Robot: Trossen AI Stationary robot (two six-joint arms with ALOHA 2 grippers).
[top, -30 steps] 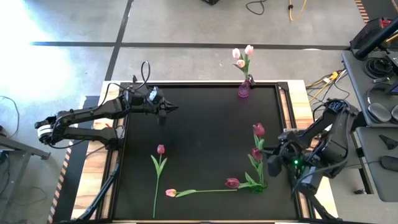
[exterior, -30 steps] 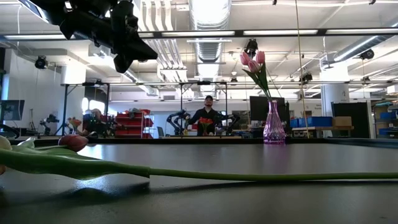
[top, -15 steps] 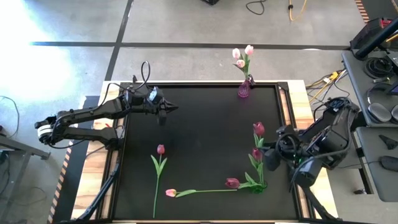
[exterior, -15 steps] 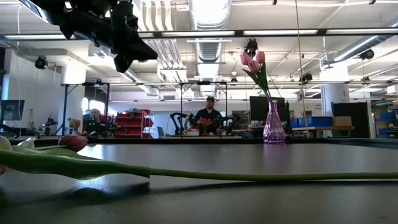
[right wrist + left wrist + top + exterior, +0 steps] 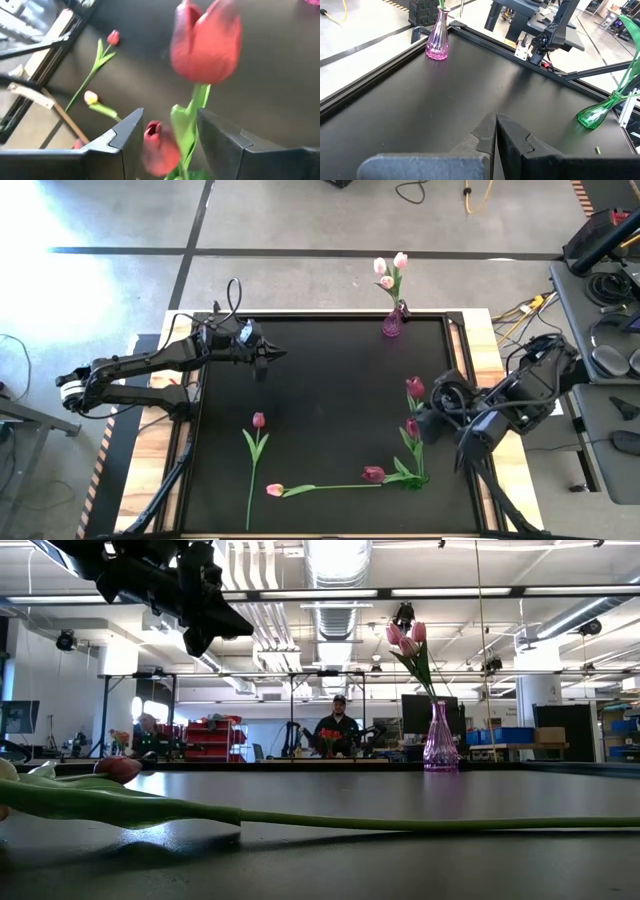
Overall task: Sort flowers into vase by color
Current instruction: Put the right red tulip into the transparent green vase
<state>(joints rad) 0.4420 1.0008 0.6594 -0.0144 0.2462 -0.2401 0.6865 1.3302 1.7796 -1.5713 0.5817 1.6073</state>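
Right gripper (image 5: pixel 428 423) at right of frame, fingers apart astride a dark tulip (image 5: pixel 413 428), left gripper (image 5: pixel 262 358) upper left, fingers together, pink vase (image 5: pixel 392 323) top centre

- We are in a robotics lab or large open workshop hall.
- Exposed ducts (image 5: pixel 335 570) and strip lights run along the ceiling.
- Other robot arm rigs (image 5: pixel 300 735) stand behind the table, at twelve o'clock, beside a seated person (image 5: pixel 337 728).
- Red storage bins (image 5: pixel 205 735) sit at about ten o'clock.
- The bare concrete floor (image 5: pixel 300 215) carries dark tape lines and loose cables (image 5: pixel 410 192).
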